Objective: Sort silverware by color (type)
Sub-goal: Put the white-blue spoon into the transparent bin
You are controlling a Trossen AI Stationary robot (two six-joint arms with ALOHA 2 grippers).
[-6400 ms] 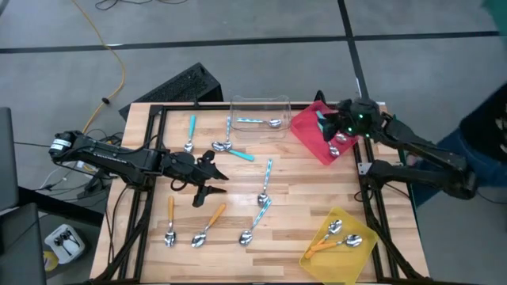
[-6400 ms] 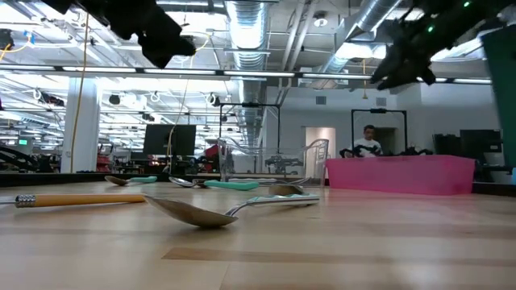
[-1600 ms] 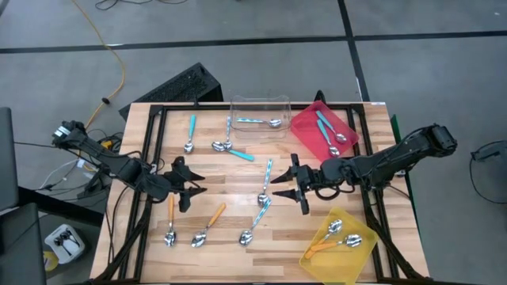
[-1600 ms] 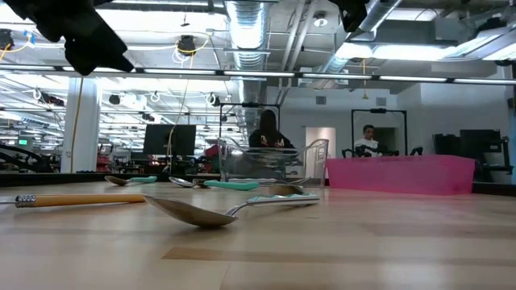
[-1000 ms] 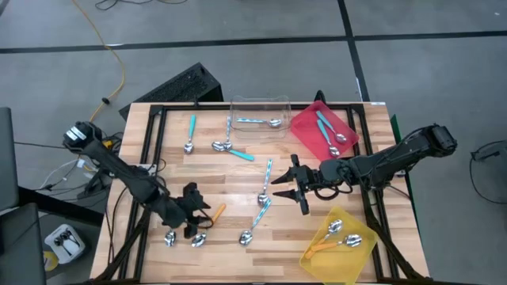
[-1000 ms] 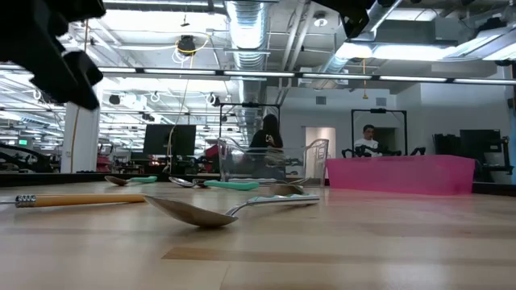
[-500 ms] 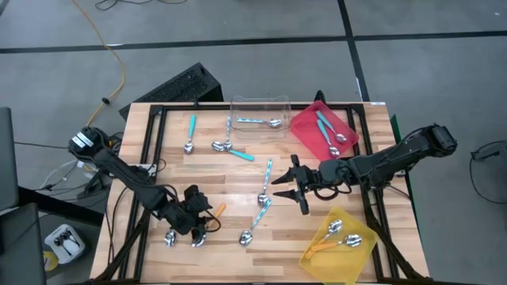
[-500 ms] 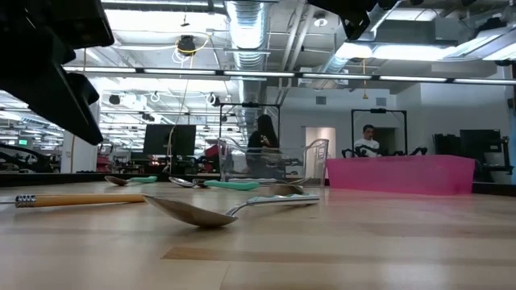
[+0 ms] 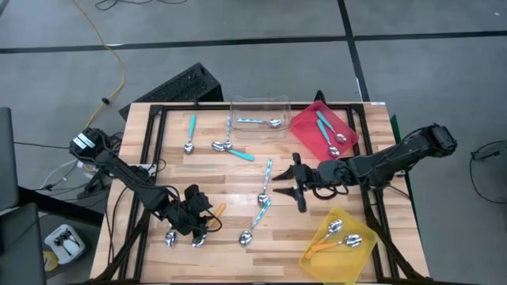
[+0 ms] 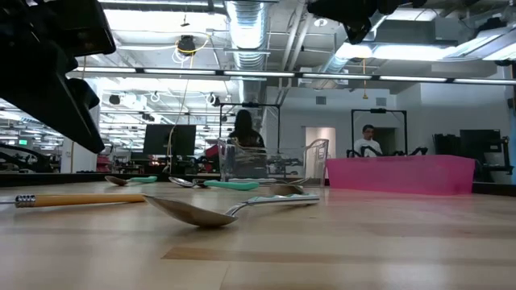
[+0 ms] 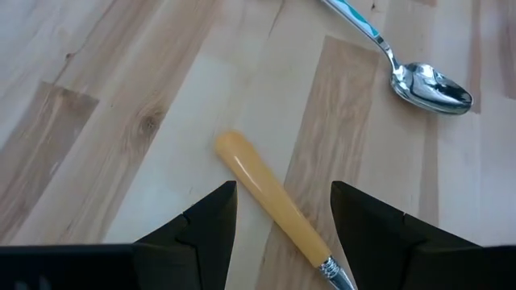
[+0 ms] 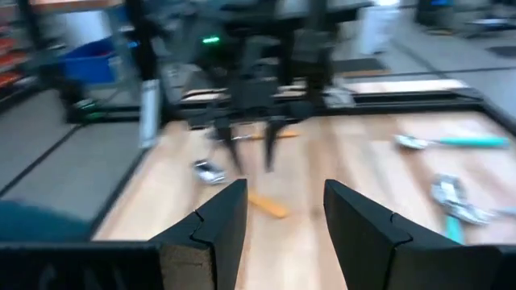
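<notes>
Teal spoons [image 9: 326, 132] in red tray [image 9: 305, 127], orange-handled spoons [image 9: 333, 238] in yellow tray [image 9: 358, 252]

Bright even overhead lighting, soft shadows, right wrist view motion-blurred, ceiling lights glaring.

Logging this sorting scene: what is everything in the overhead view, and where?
loose orange spoons: two, orange, lower left, by left gripper
loose teal spoons: two, teal, upper left
loose light-blue spoons: three, light blue, two mid-table, one upper left
red tray: one, red, upper right, holding two teal spoons
clear tray: one, clear, upper middle, holding one light-blue spoon
yellow tray: one, yellow, lower right, holding two orange spoons
large box: one, black, floor beyond table
left gripper: open, straddling an orange handle
right gripper: open, right of centre
</notes>
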